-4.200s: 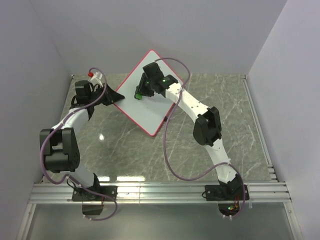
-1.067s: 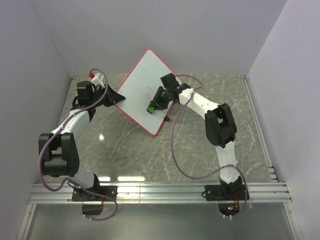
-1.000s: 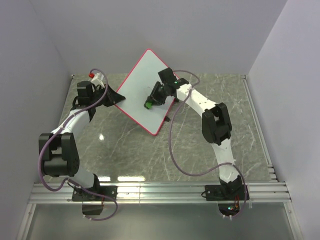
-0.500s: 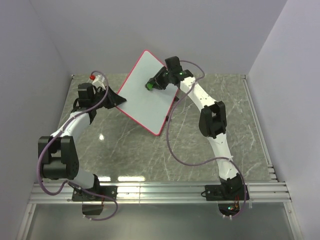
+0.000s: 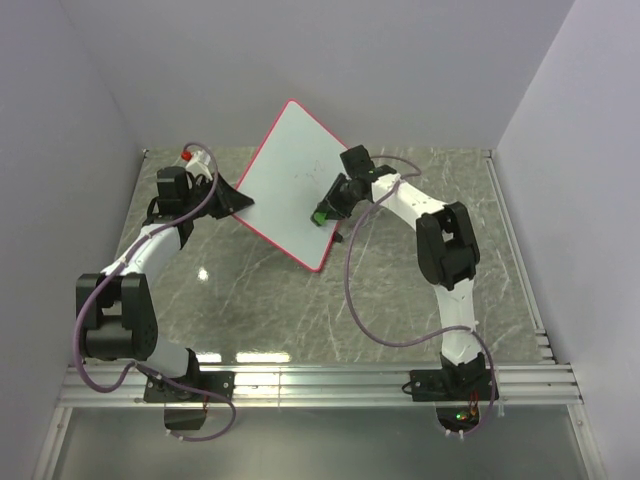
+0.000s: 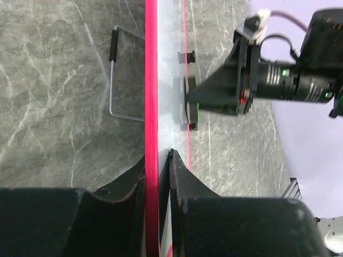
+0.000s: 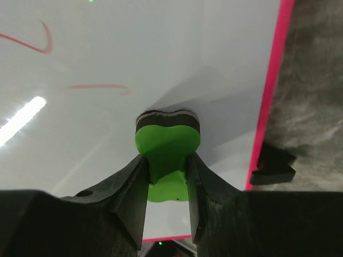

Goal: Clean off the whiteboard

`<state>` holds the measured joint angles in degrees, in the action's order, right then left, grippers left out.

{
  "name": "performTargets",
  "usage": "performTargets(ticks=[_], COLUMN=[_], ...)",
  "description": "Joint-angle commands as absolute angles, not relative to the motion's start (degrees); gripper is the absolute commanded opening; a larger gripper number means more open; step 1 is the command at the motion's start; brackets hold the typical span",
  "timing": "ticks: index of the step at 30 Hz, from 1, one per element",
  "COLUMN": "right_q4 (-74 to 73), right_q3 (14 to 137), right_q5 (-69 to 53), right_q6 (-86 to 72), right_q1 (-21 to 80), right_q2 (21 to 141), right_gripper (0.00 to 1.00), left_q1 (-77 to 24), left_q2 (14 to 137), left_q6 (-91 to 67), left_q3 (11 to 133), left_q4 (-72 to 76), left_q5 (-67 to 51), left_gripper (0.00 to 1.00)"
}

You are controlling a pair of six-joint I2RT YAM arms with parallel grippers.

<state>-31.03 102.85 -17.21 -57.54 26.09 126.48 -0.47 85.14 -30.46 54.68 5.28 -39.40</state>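
At upper centre of the overhead view, the whiteboard (image 5: 285,175) sits tilted, its red rim clamped edge-on by the left gripper (image 6: 158,156), while the right gripper (image 7: 167,163), closed on the green eraser (image 7: 167,140), presses it against the board's face near the right-hand rim.

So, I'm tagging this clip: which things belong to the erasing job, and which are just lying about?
In the job: whiteboard, its red marks, green eraser in the shut right gripper, left gripper clamping the board's rim.
Just there: wire loop behind the board, marble table.
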Motion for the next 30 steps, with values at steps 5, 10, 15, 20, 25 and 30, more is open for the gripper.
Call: performTargets(ticks=[5, 10, 15, 20, 25, 30], right_q4=[-33.0, -34.6, -27.6, -29.1, -21.0, -20.1], right_q3=[99.5, 114.8, 122.6, 135.8, 137.7, 139.0], right_q5=[-22.1, -22.7, -25.9, -24.3, -25.3, -27.7], right_q6=[-55.2, -59.5, -70.8, -72.7, -76.8, -74.9], right_q1=[33.6, 31.1, 24.8, 21.4, 20.3, 20.9], right_q2=[133.4, 140.6, 145.6, 151.2, 153.5, 154.1], right_gripper=[0.00, 0.00, 0.00, 0.00, 0.00, 0.00], left_q1=[-4.9, -4.9, -4.9, -4.9, -5.7, -7.9], left_q2=[84.6, 83.4, 82.3, 80.5, 78.3, 75.5], left_q6=[-24.2, -22.9, -22.1, -21.8, -21.4, -20.6], left_q3=[53.4, 53.0, 53.0, 53.1, 52.0, 49.3], left_q4=[1.9, 0.2, -3.1, -5.7, -7.7, -9.1], left_q5=[-44.5, -43.9, -43.8, -43.6, -42.8, -40.3], left_gripper=[0.00, 0.00, 0.00, 0.00, 0.00, 0.00])
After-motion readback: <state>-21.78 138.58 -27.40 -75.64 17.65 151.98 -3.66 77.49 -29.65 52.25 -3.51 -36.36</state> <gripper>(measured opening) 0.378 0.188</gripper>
